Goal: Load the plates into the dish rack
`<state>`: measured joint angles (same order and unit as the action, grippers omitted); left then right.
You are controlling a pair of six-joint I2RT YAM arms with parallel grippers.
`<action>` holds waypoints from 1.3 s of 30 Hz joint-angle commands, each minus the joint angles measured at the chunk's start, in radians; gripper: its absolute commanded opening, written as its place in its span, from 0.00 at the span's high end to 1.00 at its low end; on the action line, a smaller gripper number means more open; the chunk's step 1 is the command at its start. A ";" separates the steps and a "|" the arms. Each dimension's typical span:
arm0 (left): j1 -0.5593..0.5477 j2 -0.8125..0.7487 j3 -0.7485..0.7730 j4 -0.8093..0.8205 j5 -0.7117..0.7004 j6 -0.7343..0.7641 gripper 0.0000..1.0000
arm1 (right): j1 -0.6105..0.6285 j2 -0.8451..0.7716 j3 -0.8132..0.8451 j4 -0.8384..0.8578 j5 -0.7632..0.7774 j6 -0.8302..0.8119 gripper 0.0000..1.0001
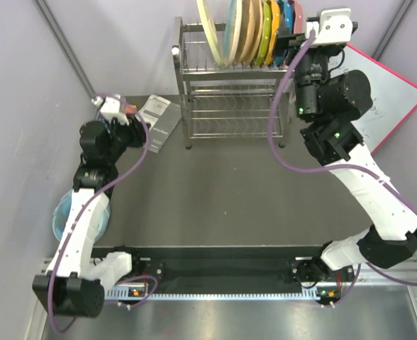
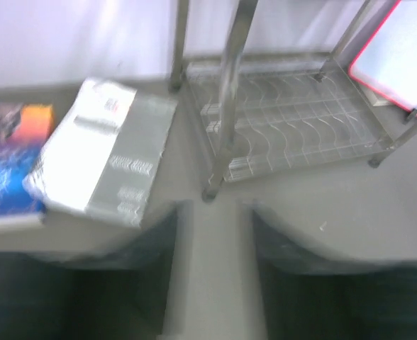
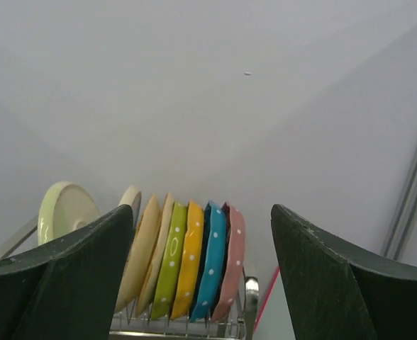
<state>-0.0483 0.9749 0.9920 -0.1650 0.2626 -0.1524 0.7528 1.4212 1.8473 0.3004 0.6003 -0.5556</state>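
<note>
The dish rack (image 1: 230,106) stands at the back of the table, its lower tier (image 2: 293,127) showing in the left wrist view. Several plates stand on edge in its top tier: a pale one (image 1: 208,32) (image 3: 67,209), a cream one (image 1: 233,32) (image 3: 130,198) and two orange-tinted ones (image 1: 252,32) (image 3: 148,241). Beside them stand green (image 3: 173,255), yellow, blue and pink (image 3: 231,255) dotted plates. My right gripper (image 1: 306,32) (image 3: 201,212) hovers open just right of the pink plate, holding nothing. Low over the table left of the rack, my left gripper (image 1: 116,106) (image 2: 212,212) is mostly shut and empty.
A silver-white packet (image 1: 157,117) (image 2: 102,152) lies left of the rack, with a colourful book (image 2: 10,159) beside it. A light blue round dish (image 1: 77,216) sits under the left arm. A red-edged whiteboard (image 1: 386,99) leans at the back right.
</note>
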 commanded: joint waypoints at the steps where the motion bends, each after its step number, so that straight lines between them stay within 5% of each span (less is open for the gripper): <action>1: 0.004 0.192 0.192 0.238 0.115 -0.036 0.86 | -0.026 -0.041 -0.057 -0.288 -0.186 0.181 0.20; 2: 0.004 0.238 0.289 0.252 0.130 -0.053 1.00 | -0.033 -0.060 -0.075 -0.300 -0.207 0.212 0.20; 9: -0.022 0.675 0.822 0.260 0.236 -0.196 1.00 | -0.130 -0.128 -0.266 -0.352 -0.275 0.396 0.19; 14: -0.131 0.893 1.125 0.206 0.213 -0.049 1.00 | -0.214 -0.154 -0.399 -0.319 -0.347 0.476 0.19; 23: -0.298 1.012 1.211 0.257 0.093 0.063 1.00 | -0.369 -0.122 -0.459 -0.382 -0.442 0.635 0.18; 39: -0.412 1.134 1.363 0.367 0.047 0.116 1.00 | -0.412 -0.113 -0.540 -0.353 -0.497 0.692 0.18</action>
<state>-0.4042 2.0972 2.2959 0.0944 0.2878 -0.0563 0.3573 1.3212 1.3022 -0.1001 0.1215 0.1127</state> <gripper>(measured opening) 0.011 0.817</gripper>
